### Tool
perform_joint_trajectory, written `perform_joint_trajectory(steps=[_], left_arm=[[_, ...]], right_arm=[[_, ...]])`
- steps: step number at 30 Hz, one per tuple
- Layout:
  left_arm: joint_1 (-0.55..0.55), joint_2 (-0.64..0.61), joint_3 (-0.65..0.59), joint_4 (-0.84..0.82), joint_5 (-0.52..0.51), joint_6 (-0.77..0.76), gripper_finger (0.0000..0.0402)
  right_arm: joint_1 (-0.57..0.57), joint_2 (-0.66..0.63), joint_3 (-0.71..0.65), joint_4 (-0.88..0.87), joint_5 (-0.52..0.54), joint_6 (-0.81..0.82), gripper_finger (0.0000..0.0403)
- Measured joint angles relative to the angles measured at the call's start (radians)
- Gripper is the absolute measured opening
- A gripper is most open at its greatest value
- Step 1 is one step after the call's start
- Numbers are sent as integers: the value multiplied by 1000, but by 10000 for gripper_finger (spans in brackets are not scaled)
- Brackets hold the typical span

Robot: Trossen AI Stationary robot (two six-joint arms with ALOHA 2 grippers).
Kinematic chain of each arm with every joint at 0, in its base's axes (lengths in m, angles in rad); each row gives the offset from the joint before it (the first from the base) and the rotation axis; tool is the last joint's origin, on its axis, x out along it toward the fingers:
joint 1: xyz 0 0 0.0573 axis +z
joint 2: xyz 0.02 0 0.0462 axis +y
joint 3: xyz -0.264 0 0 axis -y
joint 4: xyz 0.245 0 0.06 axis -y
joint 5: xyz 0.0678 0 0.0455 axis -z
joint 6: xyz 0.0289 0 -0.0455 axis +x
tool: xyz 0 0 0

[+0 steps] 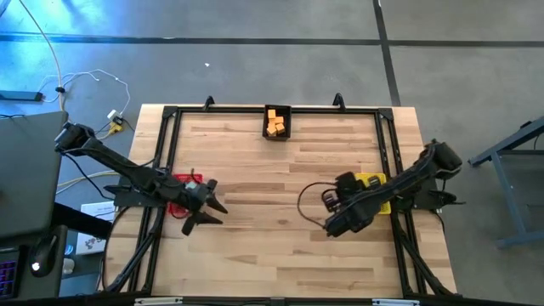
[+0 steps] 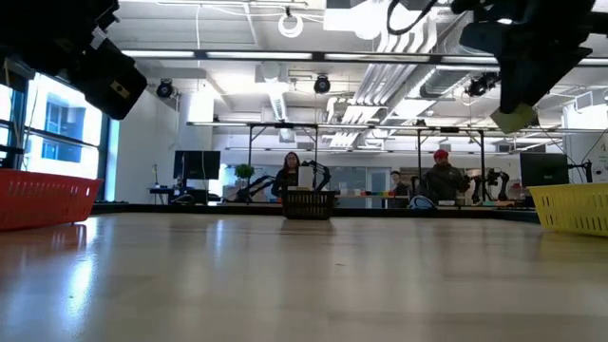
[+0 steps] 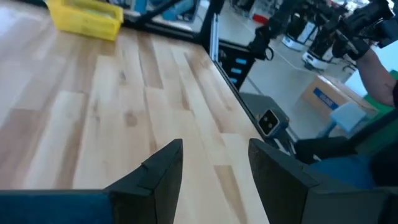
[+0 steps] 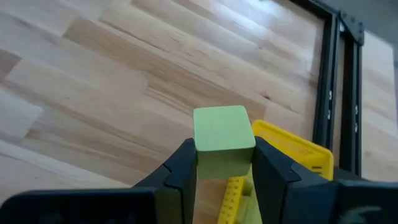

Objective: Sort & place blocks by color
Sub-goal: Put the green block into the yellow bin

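From above, my right gripper (image 1: 333,223) sits just beside the yellow bin (image 1: 374,181) at the table's right edge, and my left gripper (image 1: 206,212) waits by the red bin (image 1: 183,182). The black bin (image 1: 277,121) at the far edge holds orange blocks (image 1: 274,122).

At table height, a yellow-green block (image 2: 514,118) hangs under my right arm, high off the wood.

My left wrist view shows my fingers (image 3: 163,171) parted on nothing.

My right wrist view shows the grip: jaws clamped on the yellow-green block (image 4: 223,137), bin rim beyond. Letting go here, I judge, would drop it short onto the table.
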Motion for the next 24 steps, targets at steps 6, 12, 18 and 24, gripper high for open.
perform_joint_trajectory(steps=[6,12,18,24], left_arm=[[20,-150,-79,0,-10,20,170],[33,-279,-129,-12,-7,38,170],[33,-391,-163,-39,-6,87,170],[33,-492,-185,-81,-18,90,170]], right_arm=[[20,-139,-118,5,-66,98,94],[56,-241,-216,45,-145,168,94],[90,-319,-314,98,-184,239,94],[99,-389,-396,128,-258,286,94]])
